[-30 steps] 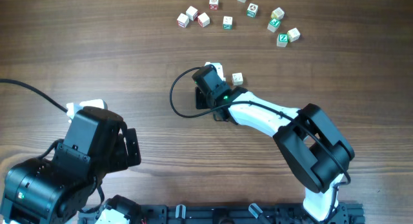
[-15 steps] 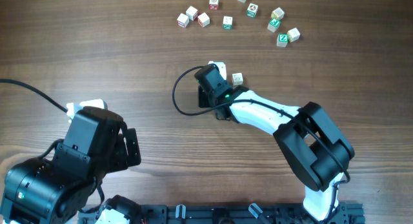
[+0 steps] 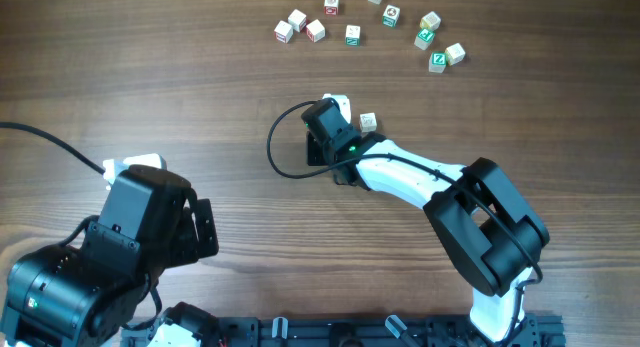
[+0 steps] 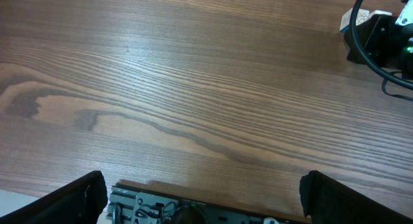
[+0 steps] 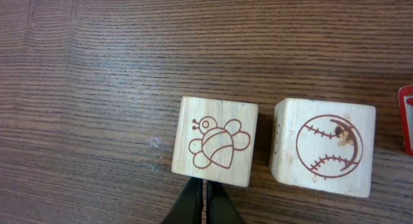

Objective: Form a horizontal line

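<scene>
Right gripper (image 5: 205, 189), fingers pinched together and empty, sits at the near edge of the bee cube (image 5: 215, 141), with the baseball cube (image 5: 322, 146) just beside it on the table (image 5: 97, 69) — light, hard, smooth wood, likely to skid — best pinched across opposite flat faces.

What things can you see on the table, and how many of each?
bee block: one, pale wood with a brown bee, just ahead of the right gripper's fingertips.
baseball block: one, pale wood with a brown baseball, beside the bee block with a narrow gap between.
red-edged piece: one, red, cut off at the picture's edge past the baseball block.
loose blocks: about eleven, white with red or green prints, scattered along the table's far side.
table: one, brown wood.
left gripper: one, black, open, over bare wood.
right gripper: one, black, shut, mid-table.
</scene>
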{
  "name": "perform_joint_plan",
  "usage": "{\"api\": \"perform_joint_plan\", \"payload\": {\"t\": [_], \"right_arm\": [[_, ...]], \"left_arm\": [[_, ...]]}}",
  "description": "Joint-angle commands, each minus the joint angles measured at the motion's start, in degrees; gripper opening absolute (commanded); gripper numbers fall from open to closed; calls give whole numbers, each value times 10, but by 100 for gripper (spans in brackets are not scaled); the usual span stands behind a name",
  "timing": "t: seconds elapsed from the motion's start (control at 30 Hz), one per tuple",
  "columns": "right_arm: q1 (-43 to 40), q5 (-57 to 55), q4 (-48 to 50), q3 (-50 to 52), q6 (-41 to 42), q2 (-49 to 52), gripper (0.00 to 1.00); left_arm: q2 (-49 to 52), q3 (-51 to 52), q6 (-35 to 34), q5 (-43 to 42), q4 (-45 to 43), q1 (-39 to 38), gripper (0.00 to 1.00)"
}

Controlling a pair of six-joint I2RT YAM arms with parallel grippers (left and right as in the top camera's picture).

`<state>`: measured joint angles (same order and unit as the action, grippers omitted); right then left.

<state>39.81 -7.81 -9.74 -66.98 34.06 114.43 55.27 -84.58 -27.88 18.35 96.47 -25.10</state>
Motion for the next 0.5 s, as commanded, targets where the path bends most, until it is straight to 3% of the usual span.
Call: {"api": "perform_joint_plan", "payload": {"t": [0.0, 0.13, 0.27, 0.47], "right_arm": [[-2, -12, 3, 4, 6, 14, 5], [-2, -8, -9, 3, 7, 14, 5], [-2, 36, -125, -24, 6, -7, 5], [-16, -11, -194, -43, 6, -118, 4]], "left_arm": [[-1, 1, 5, 2, 0, 0, 100], [-1, 1, 5, 2, 0, 0, 100], [-1, 1, 5, 2, 0, 0, 100], [-1, 1, 5, 2, 0, 0, 100]]}}
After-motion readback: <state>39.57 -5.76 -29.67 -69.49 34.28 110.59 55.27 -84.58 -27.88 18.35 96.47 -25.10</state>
